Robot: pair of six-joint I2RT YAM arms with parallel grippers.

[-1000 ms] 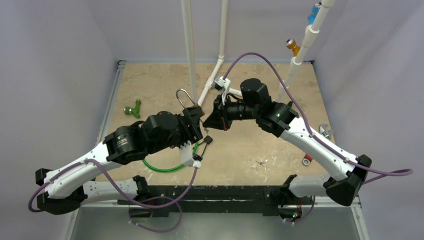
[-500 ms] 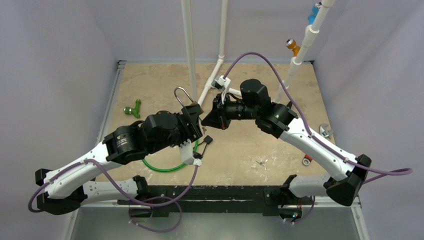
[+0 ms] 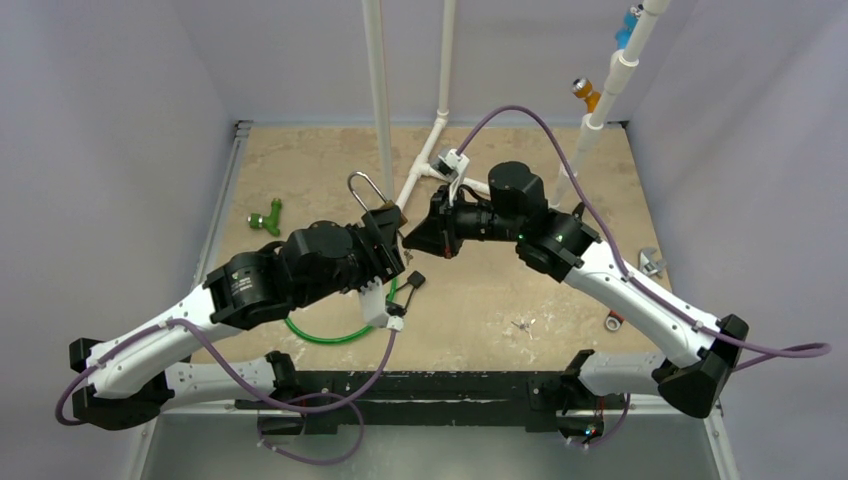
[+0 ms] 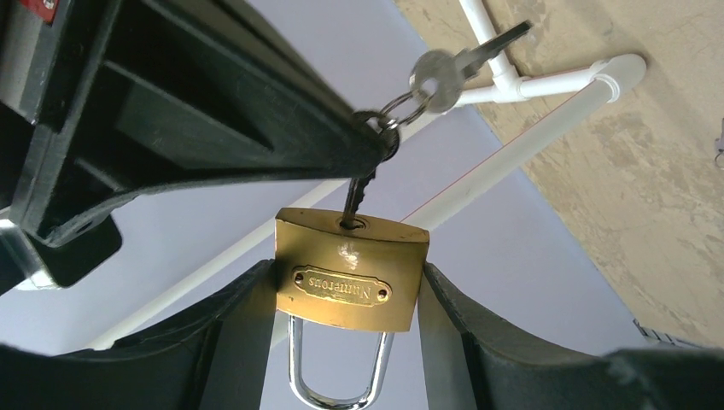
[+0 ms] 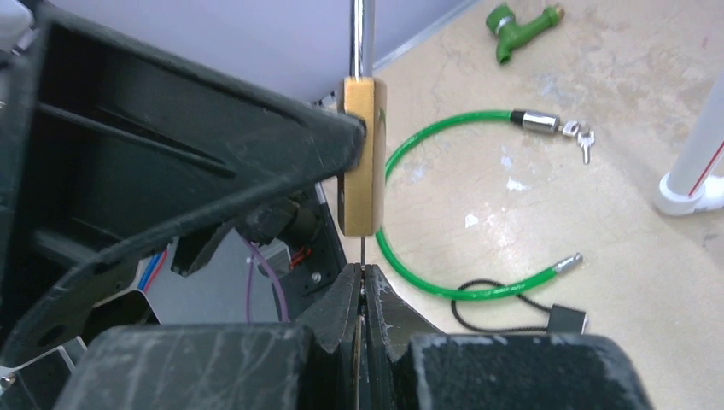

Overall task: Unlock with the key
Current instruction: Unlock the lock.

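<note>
A brass padlock [image 4: 350,269] with a steel shackle [image 4: 337,384] is held above the table, and my left gripper [image 4: 346,282] is shut on its two sides. A dark key [image 4: 356,192] sticks into the keyhole in its bottom face. My right gripper [image 5: 363,273] is shut on that key's head, with the thin blade [image 5: 362,249] running into the padlock [image 5: 362,154]. A spare silver key [image 4: 444,68] dangles from the ring. From above, the padlock [image 3: 385,212] sits between the left gripper [image 3: 385,225] and right gripper [image 3: 408,238], shackle [image 3: 363,190] pointing away.
A green cable lock [image 3: 340,335] lies on the tan table under the left arm, beside a black tag on a cord [image 5: 563,320]. A green tap fitting [image 3: 267,217] lies at the left. White pipes [image 3: 380,100] stand at the back. Small metal parts [image 3: 612,322] lie at the right.
The right wrist has turned a little and its forearm has swung slightly right, with the key still in the lock. The padlock and left gripper have shifted slightly left.
</note>
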